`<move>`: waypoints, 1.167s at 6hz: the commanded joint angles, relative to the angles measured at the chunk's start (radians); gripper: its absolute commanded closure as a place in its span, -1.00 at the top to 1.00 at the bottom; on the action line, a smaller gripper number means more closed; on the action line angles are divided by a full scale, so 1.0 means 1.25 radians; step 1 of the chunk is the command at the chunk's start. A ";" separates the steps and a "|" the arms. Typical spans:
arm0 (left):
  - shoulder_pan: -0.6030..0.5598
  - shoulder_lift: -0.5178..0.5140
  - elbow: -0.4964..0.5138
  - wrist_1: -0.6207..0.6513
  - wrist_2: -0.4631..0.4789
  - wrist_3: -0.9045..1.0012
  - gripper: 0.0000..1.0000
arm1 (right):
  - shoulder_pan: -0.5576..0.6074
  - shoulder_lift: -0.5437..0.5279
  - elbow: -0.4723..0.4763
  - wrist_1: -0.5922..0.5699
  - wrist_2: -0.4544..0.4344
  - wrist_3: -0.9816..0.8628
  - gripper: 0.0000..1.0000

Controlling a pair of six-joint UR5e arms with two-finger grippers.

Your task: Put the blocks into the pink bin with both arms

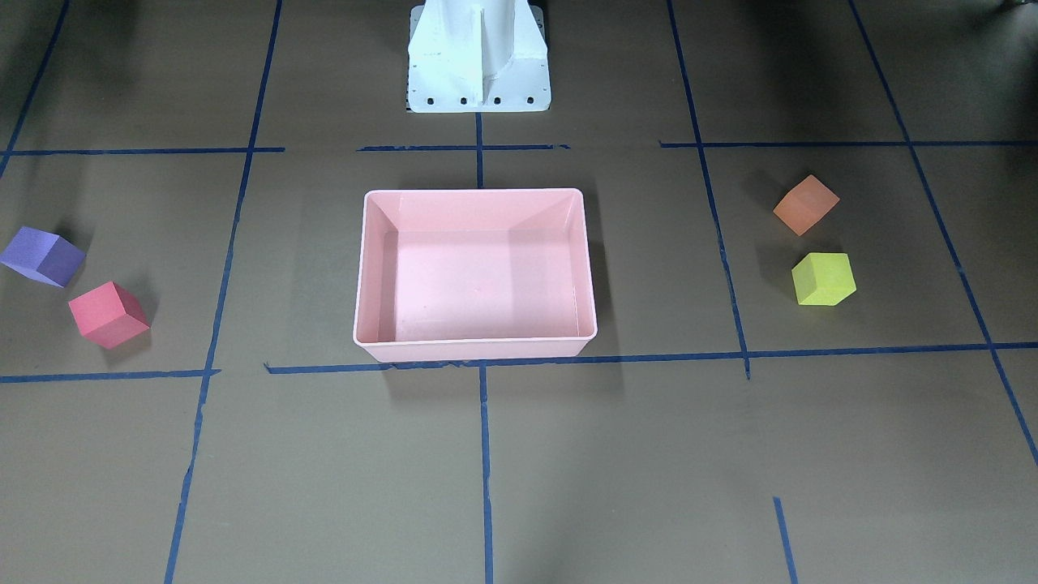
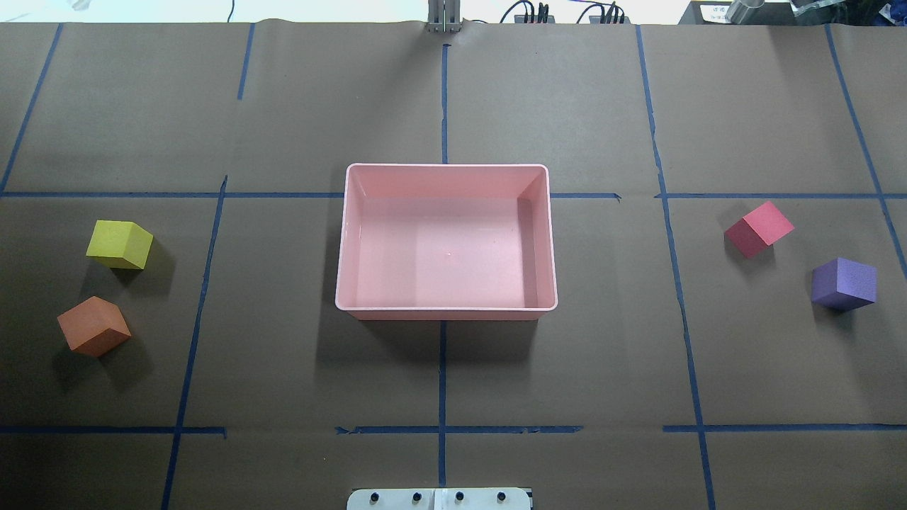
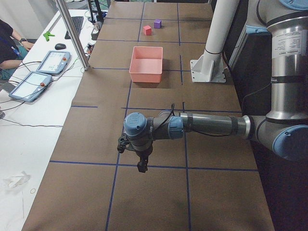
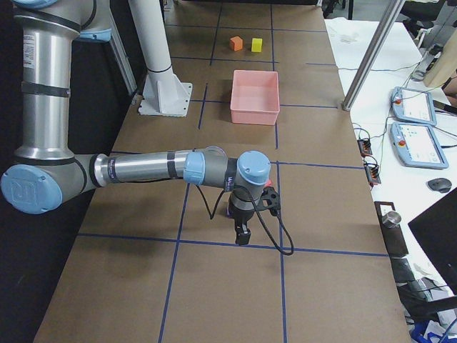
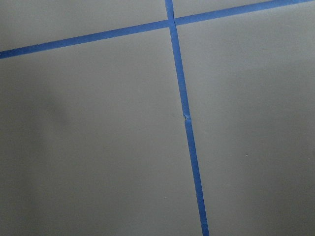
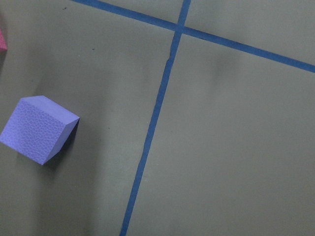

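The pink bin (image 1: 474, 195) (image 2: 446, 168) stands empty at mid-table. The orange block (image 2: 93, 325) (image 1: 805, 204) and the yellow-green block (image 2: 120, 244) (image 1: 823, 278) lie on my left side. The red block (image 2: 758, 228) (image 1: 108, 314) and the purple block (image 2: 843, 283) (image 1: 42, 255) lie on my right side. The right wrist view looks down on the purple block (image 6: 39, 129). My left gripper (image 3: 141, 166) shows only in the exterior left view and my right gripper (image 4: 243, 234) only in the exterior right view. Both hang above the table, and I cannot tell whether they are open or shut.
The white base pedestal (image 1: 478, 57) (image 3: 209, 70) stands behind the bin. Blue tape lines (image 2: 443, 368) cross the brown paper cover. A metal post (image 3: 72, 33) and an operators' desk with control pendants (image 3: 50, 62) run along the far side.
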 commanded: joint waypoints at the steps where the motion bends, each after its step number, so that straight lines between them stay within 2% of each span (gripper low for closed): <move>1: 0.002 -0.010 -0.006 -0.004 0.000 -0.004 1.00 | 0.000 0.001 0.006 0.002 0.001 -0.001 1.00; 3: 0.004 -0.019 -0.041 -0.009 0.001 -0.007 1.00 | -0.029 0.012 0.005 0.013 -0.002 0.004 1.00; 4: 0.004 -0.061 -0.025 -0.054 0.005 -0.010 1.00 | -0.031 0.039 -0.002 0.048 -0.002 0.006 1.00; 5: 0.004 -0.089 -0.003 -0.062 -0.035 -0.005 1.00 | -0.031 0.032 0.007 0.063 0.007 0.005 1.00; 6: 0.010 -0.116 -0.016 -0.066 -0.068 -0.016 1.00 | -0.031 0.048 -0.008 0.097 0.009 0.021 1.00; 7: 0.074 -0.121 -0.023 -0.081 -0.070 -0.075 1.00 | -0.031 0.072 -0.027 0.099 0.028 0.043 1.00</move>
